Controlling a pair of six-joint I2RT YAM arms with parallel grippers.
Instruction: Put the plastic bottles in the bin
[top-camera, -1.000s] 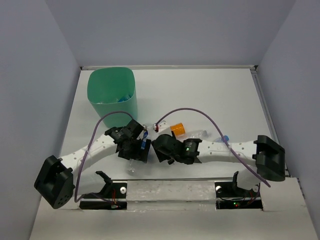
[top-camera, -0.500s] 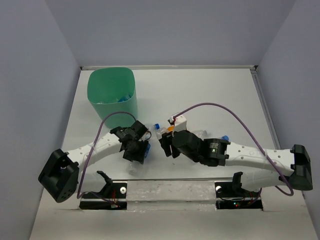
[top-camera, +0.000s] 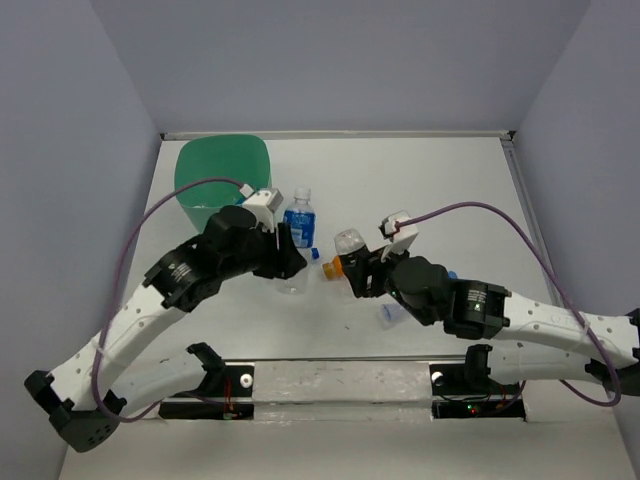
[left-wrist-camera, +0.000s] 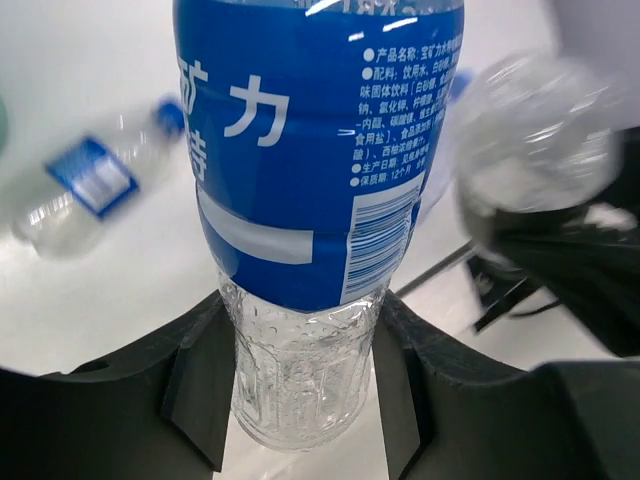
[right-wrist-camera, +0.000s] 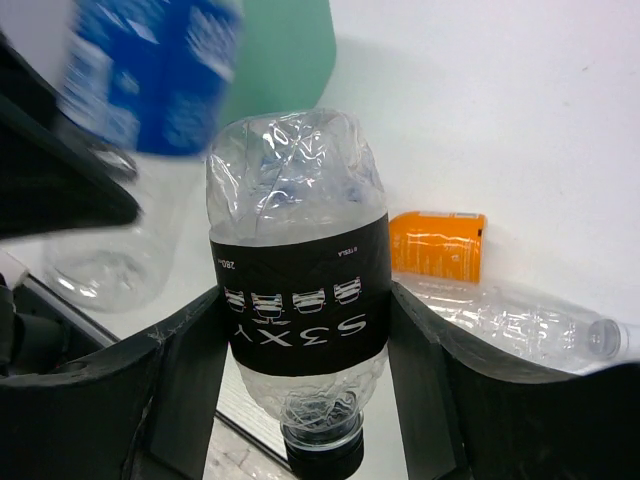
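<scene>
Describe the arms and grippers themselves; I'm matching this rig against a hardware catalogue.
The left arm and right arm have white links with black joints and black bases. A purple cable loops to each wrist, topped by a small white block. The left gripper and right gripper have chunky matte-black fingers.

The top external camera sits high behind the arm bases at the near edge of the table (top-camera: 430, 190) and faces the far edge, taking in the whole top. The left wrist camera looks along the left gripper (left-wrist-camera: 300, 380), very close to the blue-labelled bottle (left-wrist-camera: 310, 150). The right wrist camera, just as close to the black-labelled bottle (right-wrist-camera: 300, 300) in the right gripper (right-wrist-camera: 300, 380), faces the far left corner. Each wrist view catches the other's bottle, blurred. The right wrist view shares the bin (right-wrist-camera: 285, 50) with the overhead view.
</scene>
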